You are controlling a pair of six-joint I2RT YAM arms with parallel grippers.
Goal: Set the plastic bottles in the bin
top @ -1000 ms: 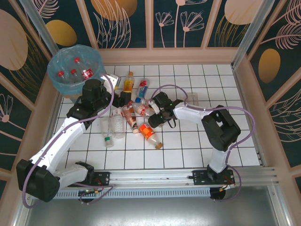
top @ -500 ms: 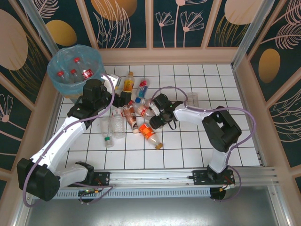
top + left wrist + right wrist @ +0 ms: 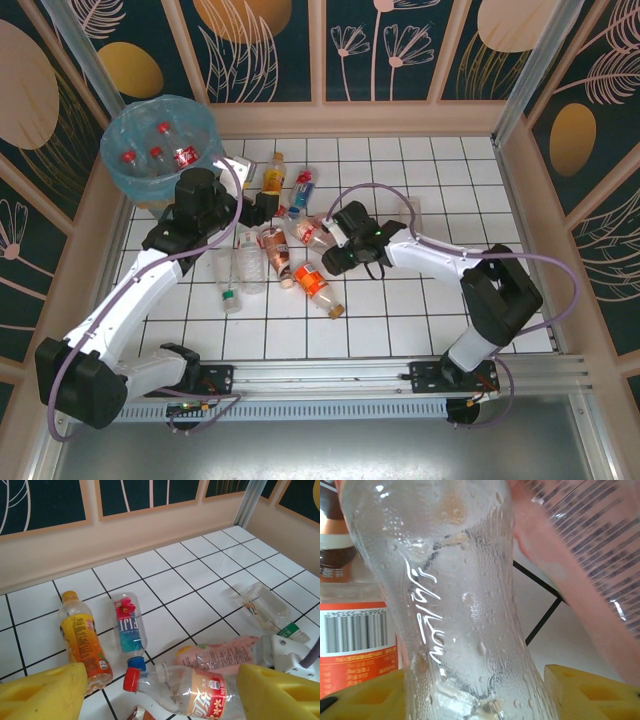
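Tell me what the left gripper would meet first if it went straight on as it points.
Most likely the clear red-capped bottle lying across the gap of the open left gripper; the pink bottle lies just beyond. Depth is unclear.

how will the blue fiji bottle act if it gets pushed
The Fiji bottle lies on its side on the tiles, so it will probably roll. It looks empty and thin-walled, so it is likely light and apt to dent when squeezed.

blue-lined bin (image 3: pixel 118 172) far left holding red-capped bottles (image 3: pixel 156 153), loose bottles (image 3: pixel 272 250) lying scattered on tiles (image 3: pixel 400 320)
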